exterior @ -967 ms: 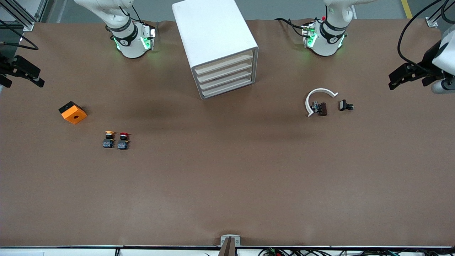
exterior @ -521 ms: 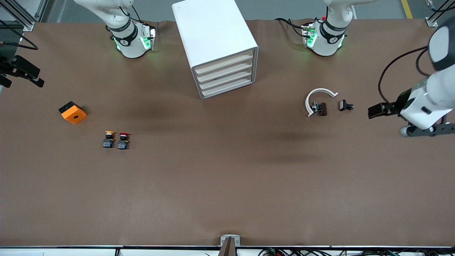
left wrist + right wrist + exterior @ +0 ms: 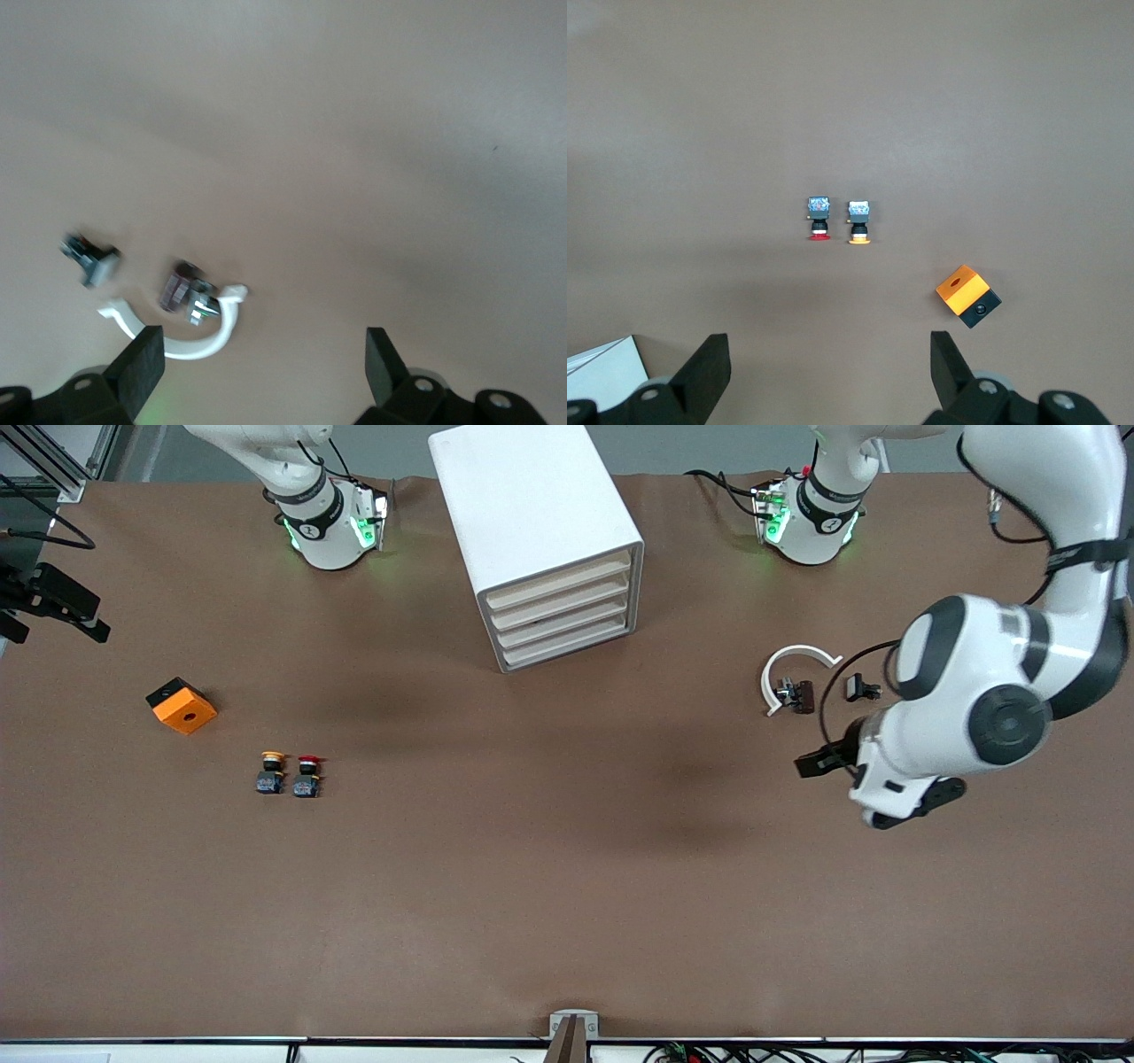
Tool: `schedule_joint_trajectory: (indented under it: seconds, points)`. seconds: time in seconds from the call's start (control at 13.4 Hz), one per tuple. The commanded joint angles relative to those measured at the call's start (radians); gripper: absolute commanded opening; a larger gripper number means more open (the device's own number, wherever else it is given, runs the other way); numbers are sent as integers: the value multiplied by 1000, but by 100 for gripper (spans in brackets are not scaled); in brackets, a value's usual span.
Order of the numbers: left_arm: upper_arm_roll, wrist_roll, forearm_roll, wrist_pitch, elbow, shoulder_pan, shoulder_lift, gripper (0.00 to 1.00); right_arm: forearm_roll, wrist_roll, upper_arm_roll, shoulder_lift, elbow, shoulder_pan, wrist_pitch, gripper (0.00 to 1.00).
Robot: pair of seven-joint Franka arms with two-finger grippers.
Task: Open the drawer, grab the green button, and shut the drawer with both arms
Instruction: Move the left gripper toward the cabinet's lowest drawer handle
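Note:
The white cabinet stands at the robots' edge of the table, between the two bases. Its four cream drawer fronts are all shut. No green-capped button shows in any view. My left gripper hangs over the bare table beside a white ring. In the left wrist view the left gripper is open and empty, with the ring in sight. My right gripper waits at the right arm's end of the table. In the right wrist view the right gripper is open and empty.
A yellow-capped button and a red-capped button stand side by side, with an orange box near them; the right wrist view shows all three. Two small dark parts lie by the ring.
My left arm has swung in from the left arm's end of the table, and its gripper is now over the table by the white ring. The right arm has not moved.

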Motion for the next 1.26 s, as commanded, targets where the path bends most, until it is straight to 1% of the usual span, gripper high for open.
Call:
schedule_joint_trajectory:
  seconds: [0.0, 0.15, 0.3, 0.45, 0.6, 0.74, 0.82, 0.97, 1.04, 1.19]
  points:
    - [2, -255, -6, 2, 42, -74, 77, 100, -9, 9, 4, -6, 3, 0, 0, 100]
    - [1, -445, -26, 30, 49, -120, 125, 100, -9, 9, 4, -6, 3, 0, 0, 100]
    - [2, -580, -66, 63, 49, -164, 172, 100, -9, 9, 4, -6, 3, 0, 0, 100]
    - [2, -729, -179, 102, 48, -186, 226, 100, -9, 9, 4, -6, 3, 0, 0, 100]
    - [2, -879, -314, 103, 48, -195, 277, 100, -10, 9, 4, -6, 3, 0, 0, 100]
    - [2, -952, -423, 120, 46, -232, 317, 100, -10, 9, 4, -6, 3, 0, 0, 100]
    - [4, -989, -498, 123, 37, -235, 324, 100, -10, 9, 4, -6, 3, 0, 0, 100]
    - [2, -1073, -581, 108, 28, -250, 350, 100, -10, 9, 4, -6, 3, 0, 0, 100]
    - [2, -1122, -638, 105, 26, -281, 369, 100, -10, 9, 4, -6, 3, 0, 0, 100]
    - [2, -1196, -676, 102, 28, -332, 393, 100, -10, 9, 4, -6, 3, 0, 0, 100]
